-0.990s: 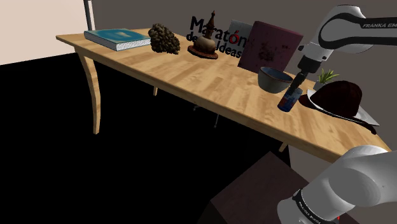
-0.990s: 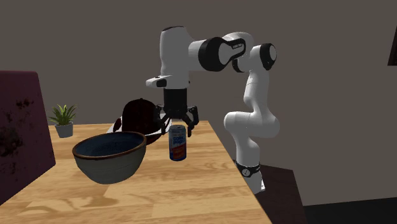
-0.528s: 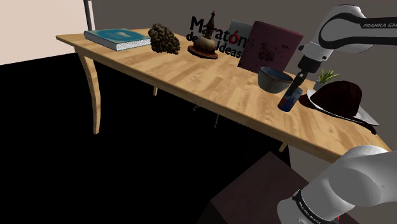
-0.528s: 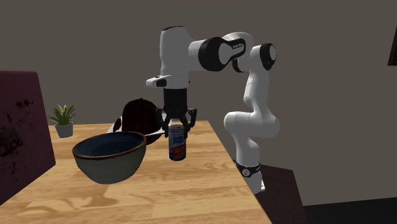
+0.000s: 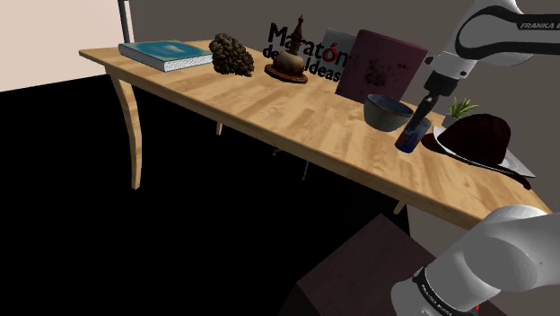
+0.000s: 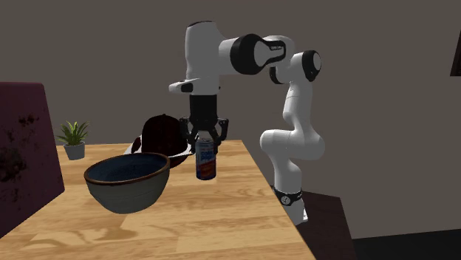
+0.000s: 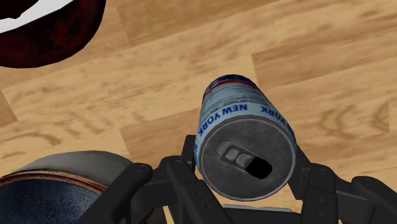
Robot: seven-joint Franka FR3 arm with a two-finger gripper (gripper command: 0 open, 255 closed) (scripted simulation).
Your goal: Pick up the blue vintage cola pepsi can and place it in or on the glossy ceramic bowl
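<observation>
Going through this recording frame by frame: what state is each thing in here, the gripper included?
Black two-finger gripper: shut on the blue cola can.
Blue cola can: clasped near its top, slightly tilted.
Glossy bowl, blue inside: upright on the wooden table, empty.
Dark red hat: resting brim-down.
Teal book: closed, lying flat.

My white arm (image 6: 292, 111) upright from its base, bent at the top, wrist turned straight down, my black gripper (image 6: 206, 139) vertical, fingers clasping the can (image 6: 205, 161) near its top
</observation>
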